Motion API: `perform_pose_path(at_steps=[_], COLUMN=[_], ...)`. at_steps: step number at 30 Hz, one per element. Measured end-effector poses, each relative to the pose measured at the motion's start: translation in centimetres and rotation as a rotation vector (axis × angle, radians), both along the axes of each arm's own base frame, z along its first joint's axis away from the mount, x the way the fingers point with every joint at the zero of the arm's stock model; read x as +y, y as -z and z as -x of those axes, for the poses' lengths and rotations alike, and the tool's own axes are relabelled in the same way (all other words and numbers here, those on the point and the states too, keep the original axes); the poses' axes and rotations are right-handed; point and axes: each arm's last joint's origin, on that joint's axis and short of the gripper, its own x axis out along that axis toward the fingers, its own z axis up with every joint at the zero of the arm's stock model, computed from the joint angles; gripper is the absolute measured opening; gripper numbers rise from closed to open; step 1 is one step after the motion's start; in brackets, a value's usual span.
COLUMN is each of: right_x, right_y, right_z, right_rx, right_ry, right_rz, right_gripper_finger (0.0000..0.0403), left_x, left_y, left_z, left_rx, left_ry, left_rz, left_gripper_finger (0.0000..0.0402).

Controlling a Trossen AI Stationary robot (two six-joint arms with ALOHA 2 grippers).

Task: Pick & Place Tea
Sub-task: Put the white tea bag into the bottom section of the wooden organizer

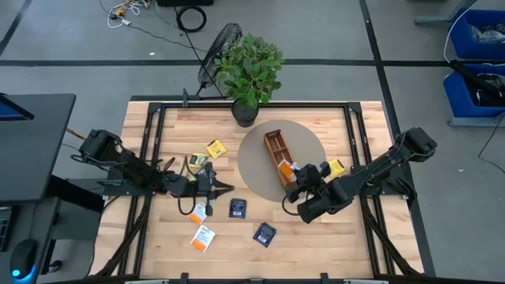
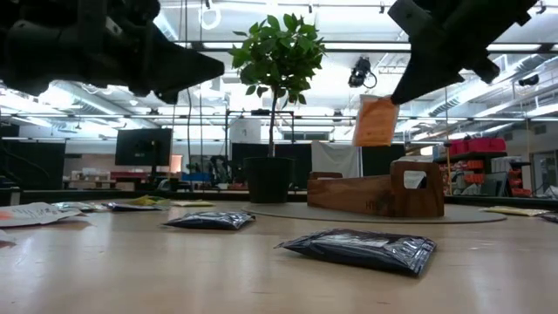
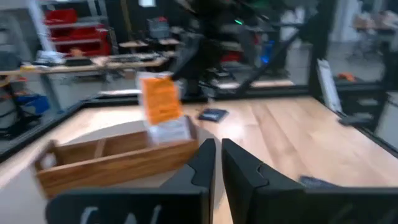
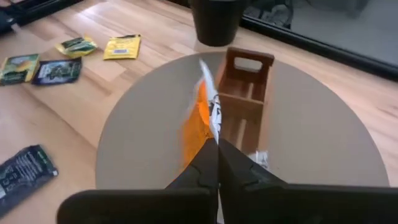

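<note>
1. Your wooden table (image 1: 158,237) carries a round mat (image 1: 256,170) with the compartment tray (image 1: 278,151).
2. Your right gripper (image 4: 217,146), jaws clamped on an orange sachet (image 4: 198,124), hangs just above the tray's near end, the sachet upright.
3. Your left gripper (image 1: 225,188) waits near the table's middle, jaws nearly closed, empty.

- One table (image 1: 158,126).
- One long wooden tray (image 1: 278,150).
- One round mat (image 1: 256,170).
- One potted plant (image 1: 251,71).
- Two grippers: the left gripper (image 1: 225,188) and the right gripper (image 1: 290,175).
- Three orange-and-white tea packets: a first packet (image 1: 197,211) and a second packet (image 1: 203,237) lie on the table. The held packet (image 1: 286,168) is pinched in the right gripper.
- Two navy packets (image 1: 237,207) (image 1: 264,233).
- At least two yellow packets (image 1: 215,148) (image 1: 335,167).
- Two green-and-black packets (image 4: 18,67) (image 4: 56,70).
- One pale packet (image 4: 258,158) sits in the tray.
</note>
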Motion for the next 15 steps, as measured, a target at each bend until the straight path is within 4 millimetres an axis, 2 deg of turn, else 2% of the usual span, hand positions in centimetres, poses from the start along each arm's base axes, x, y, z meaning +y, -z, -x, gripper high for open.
perform_pose_path(at_steps=[7,15], right_x=[-0.3,-0.1], right_y=[0.4,2.3], right_z=[0.6,0.4], right_rx=[-0.004,0.045], right_ry=[0.084,0.161], right_rz=[-0.028,-0.077], right_gripper_finger=[0.0000,0.0000], left_x=[0.4,0.5], left_y=[0.6,0.4], left_z=[0.7,0.6], left_rx=[0.013,0.003], left_ry=[-0.049,-0.054], left_rz=[0.002,-0.041], left_gripper_finger=[0.0032,0.0032])
